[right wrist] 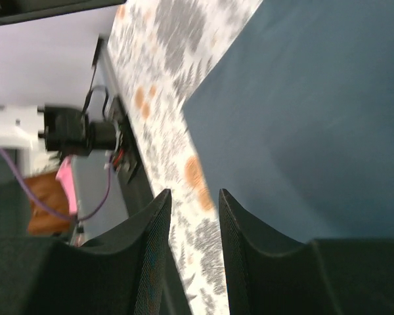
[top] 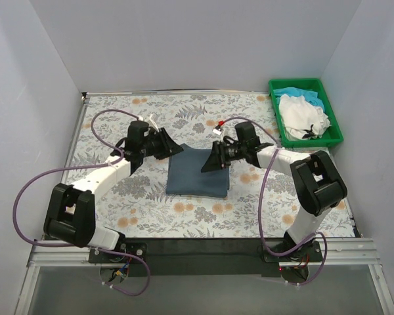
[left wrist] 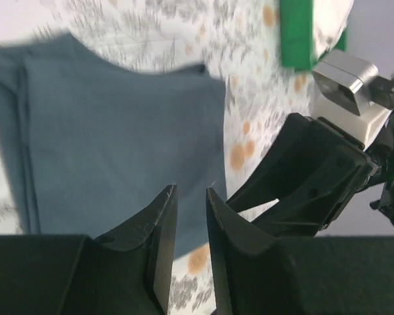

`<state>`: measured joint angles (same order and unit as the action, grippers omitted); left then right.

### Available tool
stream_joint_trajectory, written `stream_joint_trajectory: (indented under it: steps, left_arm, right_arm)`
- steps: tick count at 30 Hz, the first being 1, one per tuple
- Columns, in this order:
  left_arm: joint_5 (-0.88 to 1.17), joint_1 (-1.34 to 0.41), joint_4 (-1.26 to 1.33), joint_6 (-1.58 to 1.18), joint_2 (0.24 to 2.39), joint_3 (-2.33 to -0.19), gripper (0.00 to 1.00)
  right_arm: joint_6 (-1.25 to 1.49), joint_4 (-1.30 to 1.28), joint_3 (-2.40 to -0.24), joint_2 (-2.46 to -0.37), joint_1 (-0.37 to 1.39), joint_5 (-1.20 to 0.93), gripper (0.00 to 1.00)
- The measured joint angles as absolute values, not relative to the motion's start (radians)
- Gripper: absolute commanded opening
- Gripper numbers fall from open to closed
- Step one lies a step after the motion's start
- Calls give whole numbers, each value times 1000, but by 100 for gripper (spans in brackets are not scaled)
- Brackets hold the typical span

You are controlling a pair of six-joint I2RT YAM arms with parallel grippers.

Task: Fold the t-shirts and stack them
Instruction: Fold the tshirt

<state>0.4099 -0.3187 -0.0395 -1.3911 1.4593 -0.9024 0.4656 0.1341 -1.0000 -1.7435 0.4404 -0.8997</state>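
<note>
The dark slate t-shirt [top: 198, 172] lies folded into a rectangle mid-table; it also shows in the left wrist view [left wrist: 118, 131] and the right wrist view [right wrist: 315, 111]. My left gripper [top: 177, 149] hovers at its far left corner, jaws slightly apart with nothing between them [left wrist: 191, 191]. My right gripper [top: 207, 164] hangs over the shirt's far right part, open and empty [right wrist: 194, 193], its fingertips above the middle of the shirt. A white t-shirt [top: 303, 113] and a turquoise t-shirt [top: 292, 92] lie crumpled in the green tray.
The green tray [top: 313, 140] stands at the far right corner of the table. A floral tablecloth [top: 118, 190] covers the surface. White walls close in the back and both sides. The two grippers are close together over the shirt's far edge.
</note>
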Motion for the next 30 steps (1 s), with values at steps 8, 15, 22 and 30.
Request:
stream_joint_trajectory:
  steps: [8,15,22,30]
  left_arm:
    - [402,-418,-72,-1397,1466,-637,5]
    - [418,-392,-23,-1464,1514,-559,0]
    - [409,-335,-46,-1499,1443,-513,2]
    - [376,-329,-148,-1478,1339,-559,11]
  right_arm:
    - [447,159,-836,-1802,555,-925,34]
    - [423,243,-828,-1958,499,-1040,29]
    - [378,225,-742,-1864,384,-1041,31]
    - [367,181,-738,-1696,356,-989,31]
